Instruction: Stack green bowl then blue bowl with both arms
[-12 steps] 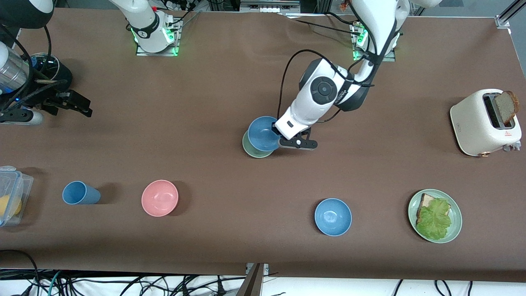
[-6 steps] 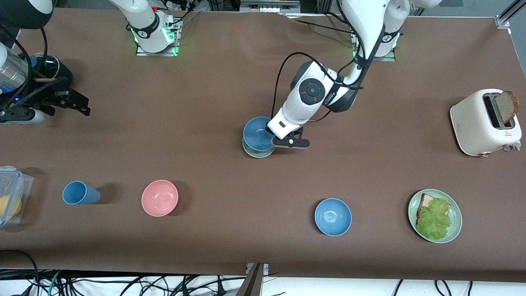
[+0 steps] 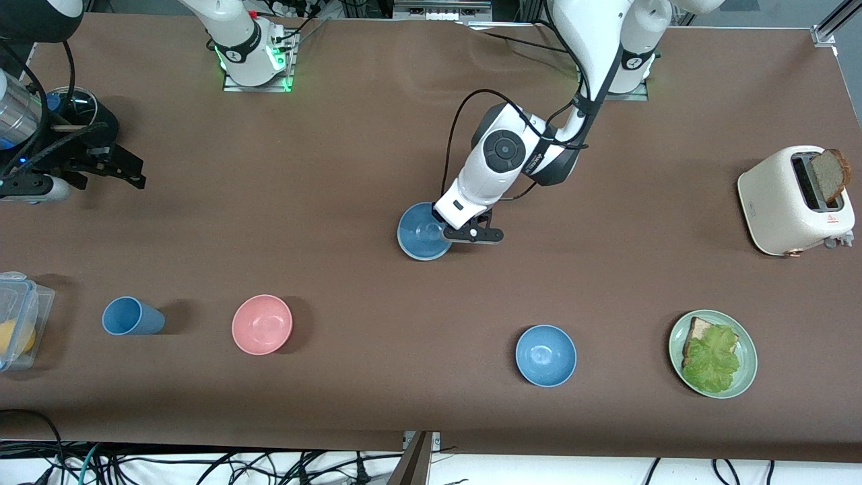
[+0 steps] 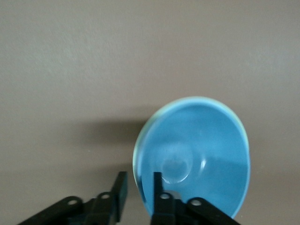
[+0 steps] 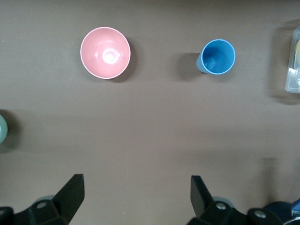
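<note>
Left gripper (image 4: 138,191): jaws slightly parted, straddling the blue bowl's rim, one finger inside, one outside.
Blue bowl (image 3: 421,232): nested in the green bowl (image 4: 137,157), mid-table.
Right gripper (image 5: 137,193): jaws spread, empty, waiting well away from the stack.

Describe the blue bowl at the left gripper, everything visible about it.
The blue bowl is small, round, plain slate-blue with a glossy inside and a small ring at its bottom. It sits upright, nested in the green bowl, of which only a thin pale rim shows around it in the left wrist view. The stack rests mid-table, farther from the front camera than the brighter blue bowl. The left gripper straddles its rim, one finger inside and one outside, slightly parted.
</note>
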Robot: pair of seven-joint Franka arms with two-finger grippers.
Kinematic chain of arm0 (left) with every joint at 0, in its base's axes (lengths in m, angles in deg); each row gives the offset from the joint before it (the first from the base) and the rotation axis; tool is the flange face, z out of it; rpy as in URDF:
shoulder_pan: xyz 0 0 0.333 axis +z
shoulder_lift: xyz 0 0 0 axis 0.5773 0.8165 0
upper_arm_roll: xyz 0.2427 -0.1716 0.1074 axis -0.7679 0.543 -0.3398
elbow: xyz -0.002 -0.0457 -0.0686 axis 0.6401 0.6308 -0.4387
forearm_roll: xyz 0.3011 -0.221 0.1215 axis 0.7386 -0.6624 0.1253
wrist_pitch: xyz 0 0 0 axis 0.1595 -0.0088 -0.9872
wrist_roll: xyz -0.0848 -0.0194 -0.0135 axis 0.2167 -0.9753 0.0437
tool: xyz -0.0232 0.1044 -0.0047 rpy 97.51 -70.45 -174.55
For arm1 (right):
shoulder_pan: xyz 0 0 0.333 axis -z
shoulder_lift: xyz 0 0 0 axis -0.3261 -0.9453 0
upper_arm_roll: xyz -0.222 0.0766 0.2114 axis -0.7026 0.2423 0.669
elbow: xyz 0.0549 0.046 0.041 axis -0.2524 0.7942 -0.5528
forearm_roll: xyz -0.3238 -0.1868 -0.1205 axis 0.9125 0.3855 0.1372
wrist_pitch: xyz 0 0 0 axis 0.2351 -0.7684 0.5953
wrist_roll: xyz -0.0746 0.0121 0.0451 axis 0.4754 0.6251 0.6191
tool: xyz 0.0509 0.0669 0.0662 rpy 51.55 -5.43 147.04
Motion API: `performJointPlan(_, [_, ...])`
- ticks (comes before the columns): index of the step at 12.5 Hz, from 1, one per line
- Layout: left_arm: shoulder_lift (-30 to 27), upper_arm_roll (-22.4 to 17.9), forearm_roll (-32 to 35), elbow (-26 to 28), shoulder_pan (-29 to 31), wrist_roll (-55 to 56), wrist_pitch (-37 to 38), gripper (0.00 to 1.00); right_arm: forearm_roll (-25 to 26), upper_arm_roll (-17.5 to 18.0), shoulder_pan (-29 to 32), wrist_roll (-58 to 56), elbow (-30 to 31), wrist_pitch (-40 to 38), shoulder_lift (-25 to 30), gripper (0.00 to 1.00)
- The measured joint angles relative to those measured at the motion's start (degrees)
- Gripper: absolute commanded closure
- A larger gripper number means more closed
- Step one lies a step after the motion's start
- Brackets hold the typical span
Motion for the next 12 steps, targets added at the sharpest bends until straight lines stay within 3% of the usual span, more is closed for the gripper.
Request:
performJointPlan(3, [-0.49, -1.99, 0.0, -2.32, -0.02, 0.6, 0.88, 0.0, 0.0, 0.0, 0.01, -0.07, -1.14, -0.38, 0.01, 0.0])
performJointPlan(7, [-5.82, -8.02, 0.02, -9.6, 2.15, 0.6, 17.23, 0.0, 0.0, 0.09, 0.01, -0.17, -1.76, -1.0, -0.06, 0.0])
performJointPlan(9, [-8.53, -8.85, 0.33, -14.32, 7.34, -1.2, 26.62, 0.0, 0.0, 0.42, -0.08, -0.17, -1.76, -1.31, -0.71, 0.0])
performJointPlan(12, [-12.0, -9.07, 0.48, -18.53, 17.61, -12.31, 36.79, 0.0, 0.0, 0.72, -0.16, -0.17, -1.76, -1.32, -1.34, 0.0])
